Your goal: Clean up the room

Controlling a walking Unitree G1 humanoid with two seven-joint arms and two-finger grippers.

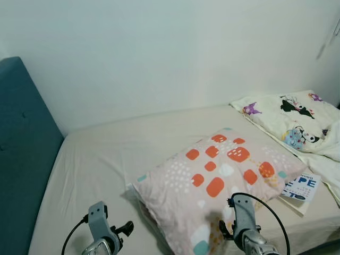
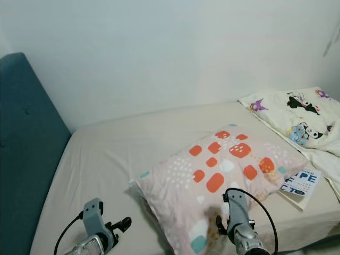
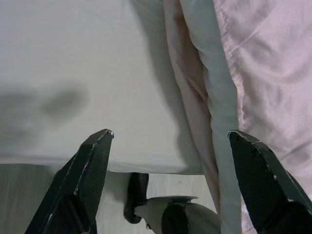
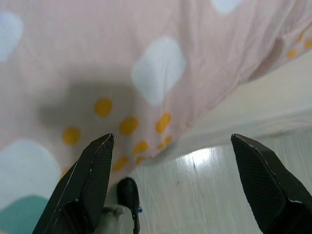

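pillow: soft, rumpled, spotted | both pincers spread

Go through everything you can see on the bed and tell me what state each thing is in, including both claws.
Pink pillow: lying flat, askew across the bed, near corner at the mattress edge.
Booklet: closed, face up, partly tucked under the pillow.
Cartoon blanket: rumpled, bunched on the bed's right side.
Bed sheet: spread fairly smooth.
Left claw: open, over the sheet beside the pillow, holding nothing.
Right claw: open, over the pillow's near corner, holding nothing.
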